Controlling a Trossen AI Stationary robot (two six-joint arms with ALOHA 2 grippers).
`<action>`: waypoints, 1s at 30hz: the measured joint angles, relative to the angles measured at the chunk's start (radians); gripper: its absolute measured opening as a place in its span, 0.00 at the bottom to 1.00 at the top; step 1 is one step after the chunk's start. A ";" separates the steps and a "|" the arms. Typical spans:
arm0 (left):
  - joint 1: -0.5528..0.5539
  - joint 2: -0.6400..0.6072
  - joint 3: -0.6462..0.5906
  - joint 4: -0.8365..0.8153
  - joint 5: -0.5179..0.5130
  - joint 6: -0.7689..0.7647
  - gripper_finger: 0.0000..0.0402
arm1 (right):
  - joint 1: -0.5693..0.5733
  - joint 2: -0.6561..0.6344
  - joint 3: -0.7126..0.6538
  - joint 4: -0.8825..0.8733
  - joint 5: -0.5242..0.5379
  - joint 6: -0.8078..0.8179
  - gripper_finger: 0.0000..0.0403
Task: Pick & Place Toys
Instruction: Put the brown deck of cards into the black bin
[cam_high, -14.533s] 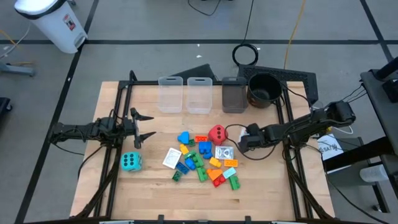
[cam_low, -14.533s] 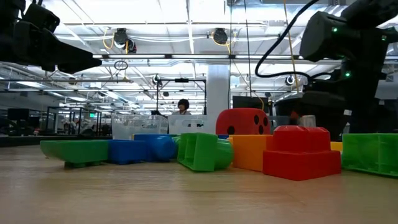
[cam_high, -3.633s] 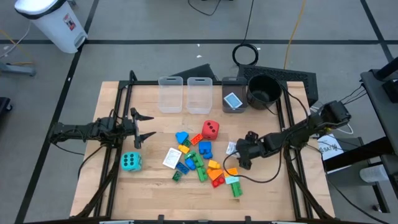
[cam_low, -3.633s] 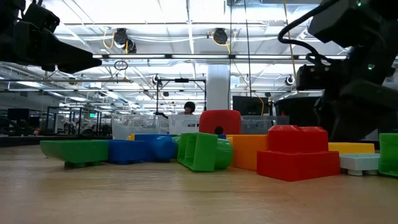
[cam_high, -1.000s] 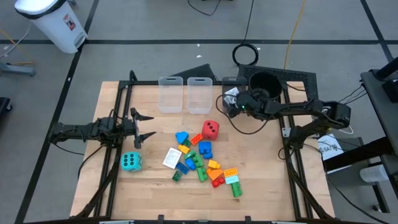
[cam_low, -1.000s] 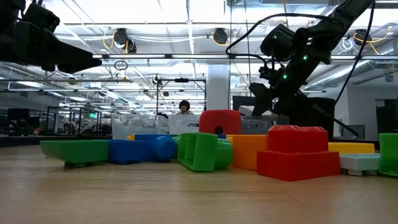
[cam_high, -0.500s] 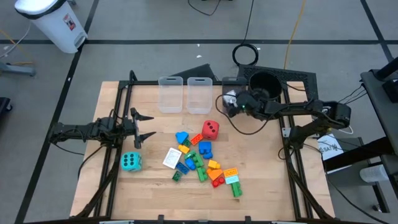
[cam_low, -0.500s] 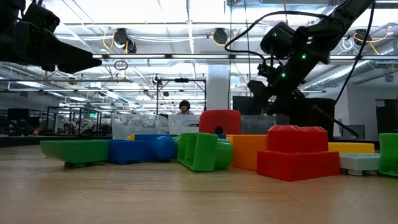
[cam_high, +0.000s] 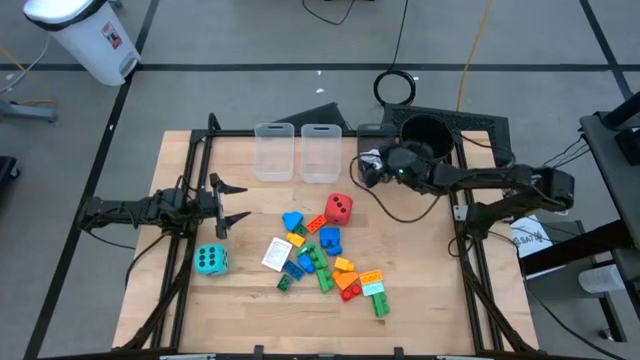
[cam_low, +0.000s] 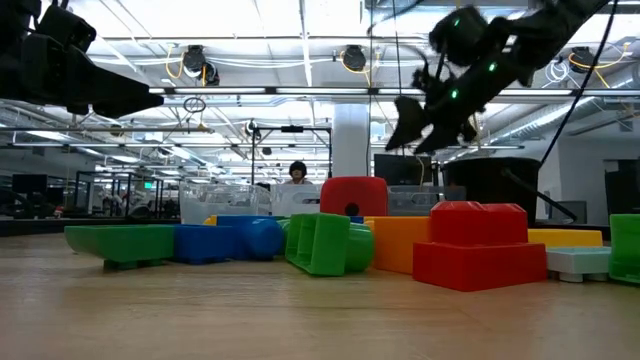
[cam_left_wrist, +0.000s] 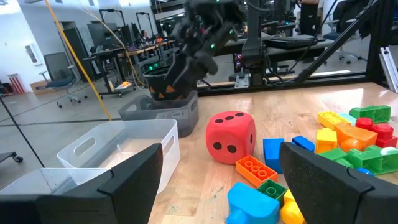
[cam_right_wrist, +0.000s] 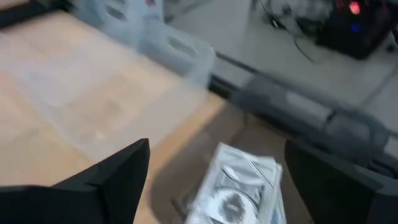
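The toys lie mid-table: a red die (cam_high: 340, 208), a teal die (cam_high: 210, 260), a heap of coloured bricks (cam_high: 325, 262) and a white card (cam_high: 276, 253) resting flat beside it. My right gripper (cam_high: 368, 166) hangs open above the grey bin (cam_high: 378, 132) at the table's far side. In the right wrist view another white card (cam_right_wrist: 239, 186) lies flat on that bin's floor below the spread fingers (cam_right_wrist: 118, 171), apart from them. My left gripper (cam_high: 232, 203) waits open at the table's left, pointing level at the toys.
Two clear bins (cam_high: 274, 152) (cam_high: 321, 152) stand left of the grey one. A round black pot (cam_high: 423, 142) sits just right of it, under my right arm. A black cable (cam_high: 385, 212) loops over the table near the red die. Bare wood lies along the near edge.
My right gripper has risen over the grey bin and tipped its fingers up toward level, shifting slightly toward the table's left. The white card stays down in the bin.
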 joint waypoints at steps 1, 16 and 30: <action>0.000 0.000 0.000 0.000 0.000 0.000 0.81 | 0.013 -0.024 0.000 0.006 0.000 -0.017 0.84; 0.000 0.000 0.000 0.000 0.000 0.000 0.81 | 0.323 -0.353 0.000 -0.071 0.000 -0.115 0.77; 0.000 0.000 0.000 0.000 0.000 0.000 0.81 | 0.469 -0.506 -0.242 0.129 0.004 -0.265 0.68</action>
